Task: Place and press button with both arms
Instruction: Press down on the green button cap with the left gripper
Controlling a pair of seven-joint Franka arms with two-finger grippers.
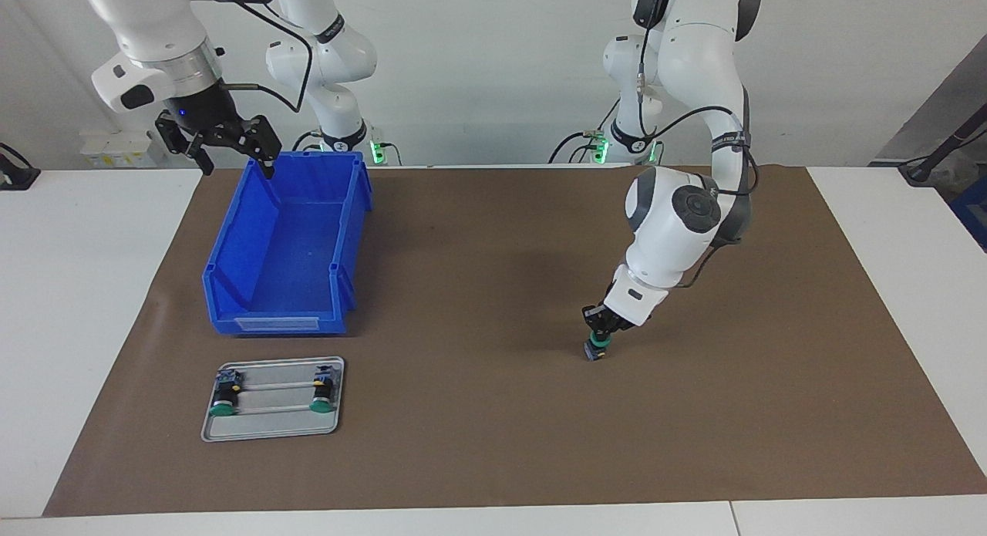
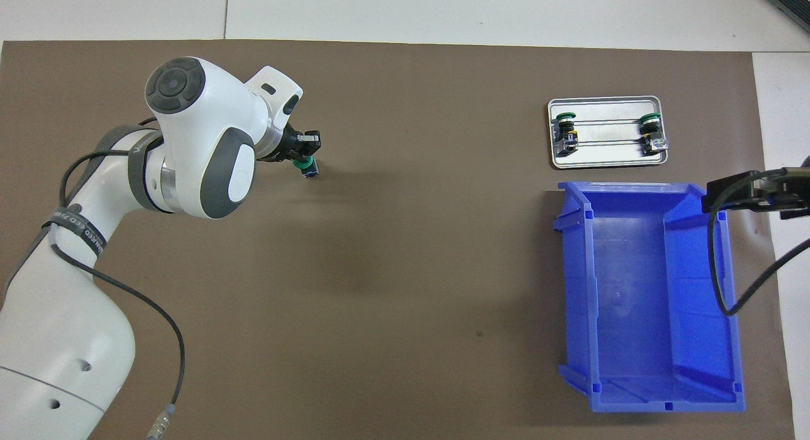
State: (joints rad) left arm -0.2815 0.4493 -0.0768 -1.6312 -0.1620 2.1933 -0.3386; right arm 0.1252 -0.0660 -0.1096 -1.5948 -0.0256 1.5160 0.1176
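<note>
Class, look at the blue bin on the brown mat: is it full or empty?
Empty. The blue bin shows only its bare blue floor in both views; the buttons seen lie elsewhere.

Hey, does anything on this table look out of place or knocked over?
Nothing stands out. Two buttons lie in the tray, the blue bin sits upright and empty, and the left tool grips a third button against the mat.

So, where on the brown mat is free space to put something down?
Widest bare patch: between the blue bin and the left tool gripping the button. Crowded: the narrow strip between the bin and metal tray.
</note>
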